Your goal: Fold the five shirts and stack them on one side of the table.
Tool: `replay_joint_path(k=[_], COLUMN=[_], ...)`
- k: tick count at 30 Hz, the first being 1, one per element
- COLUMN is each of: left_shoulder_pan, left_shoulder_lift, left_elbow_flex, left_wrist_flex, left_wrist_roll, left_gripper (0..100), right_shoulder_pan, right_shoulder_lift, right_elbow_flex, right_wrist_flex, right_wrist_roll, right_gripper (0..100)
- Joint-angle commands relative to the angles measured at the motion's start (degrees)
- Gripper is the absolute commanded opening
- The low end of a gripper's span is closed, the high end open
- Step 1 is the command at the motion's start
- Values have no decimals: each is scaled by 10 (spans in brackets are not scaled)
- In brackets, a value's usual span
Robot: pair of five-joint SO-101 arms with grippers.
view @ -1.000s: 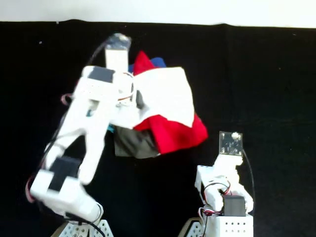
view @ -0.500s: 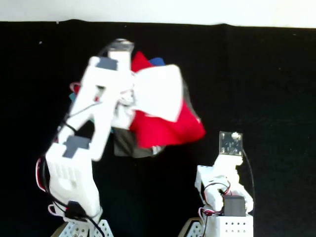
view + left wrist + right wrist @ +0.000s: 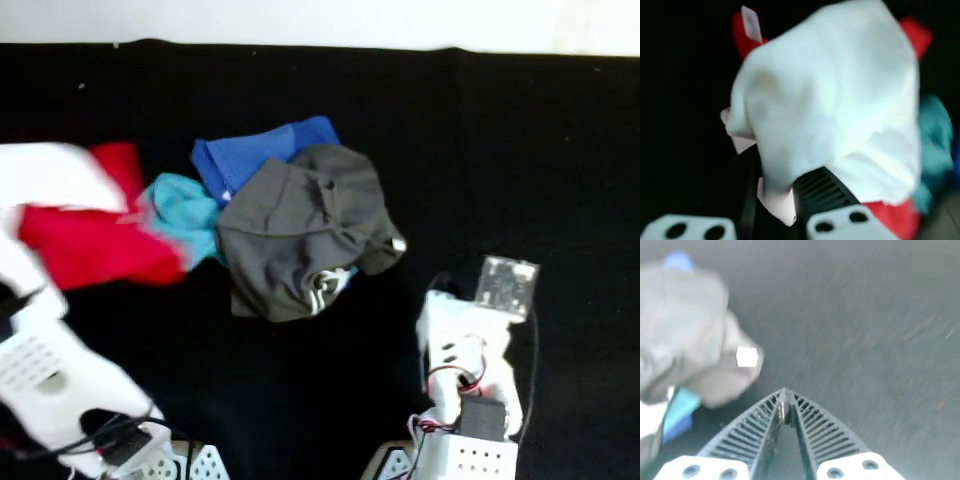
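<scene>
My left gripper (image 3: 782, 192) is shut on the white shirt (image 3: 830, 100), which drapes over its fingers. The red shirt (image 3: 897, 220) hangs under it. From above, the white shirt (image 3: 50, 170) and red shirt (image 3: 90, 245) sit at the table's far left, above the left arm (image 3: 40, 360). A teal shirt (image 3: 185, 215), a blue shirt (image 3: 260, 150) and a dark grey shirt (image 3: 300, 225) lie heaped in the middle. The right gripper (image 3: 784, 400) is shut and holds nothing, close to the grey shirt (image 3: 685, 340) and its white tag (image 3: 747, 356).
A black cloth (image 3: 520, 150) covers the table, with bare room on its right half and along the front. The right arm (image 3: 470, 340) stands at the front right. A pale wall strip (image 3: 320, 20) runs along the back edge.
The left arm swung from the pile's centre to the far left, pulling the white and red shirts off and uncovering the dark grey shirt. The right arm shifted slightly.
</scene>
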Motion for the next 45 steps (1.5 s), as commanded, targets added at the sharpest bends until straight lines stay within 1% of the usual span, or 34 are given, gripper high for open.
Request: replay_joint_path(k=[1,3,4,5,8,9,11,13,14,17,18,21,23,25,27,28,30,31,34,36,38,40,42,45], left_shoulder_pan=[-87,-104,-109,-114,-118,-117,-114,-106,-100,-65,-50,17,78,153,245,291,371,398,457,495,531,553,560,553], left_shoulder_lift=[-2,-4,-5,-5,-5,-6,-7,-15,-26,-80,-108,-205,-281,-349,-403,-418,-433,-435,-434,-428,-400,-350,-289,-188], left_elbow_flex=[-85,-85,-85,-85,-85,-85,-85,-84,-77,-15,20,146,240,333,415,457,528,560,647,694,725,735,727,686], left_wrist_flex=[6,7,7,8,13,15,15,16,17,18,18,18,18,17,11,-1,-47,-80,-217,-283,-325,-355,-381,-390], left_wrist_roll=[-16,-44,-53,-58,-84,-88,-89,-88,-88,-88,-88,-85,-85,-85,-85,-84,-51,-35,-7,0,6,38,71,83], left_gripper=[8,8,8,8,10,11,20,75,117,233,255,262,262,262,262,262,264,266,267,268,287,317,332,333], right_shoulder_pan=[27,29,28,27,29,29,27,27,27,27,26,26,26,26,27,28,28,28,28,28,28,28,28,28], right_shoulder_lift=[-3,-3,-3,-3,0,0,1,15,32,124,166,293,372,445,507,533,576,593,612,612,612,612,612,612], right_elbow_flex=[62,60,58,56,-5,-36,-109,-186,-225,-342,-386,-531,-629,-717,-785,-814,-858,-873,-895,-895,-898,-898,-898,-899], right_wrist_flex=[-36,-37,-37,-37,-33,-24,0,22,36,83,97,151,197,240,276,295,335,354,402,426,449,465,478,495], right_wrist_roll=[84,179,215,232,233,233,233,233,233,233,229,188,158,139,130,124,112,109,108,109,110,111,112,112], right_gripper=[13,13,13,13,15,29,94,172,192,190,190,190,191,191,194,195,200,217,298,333,336,336,336,336])
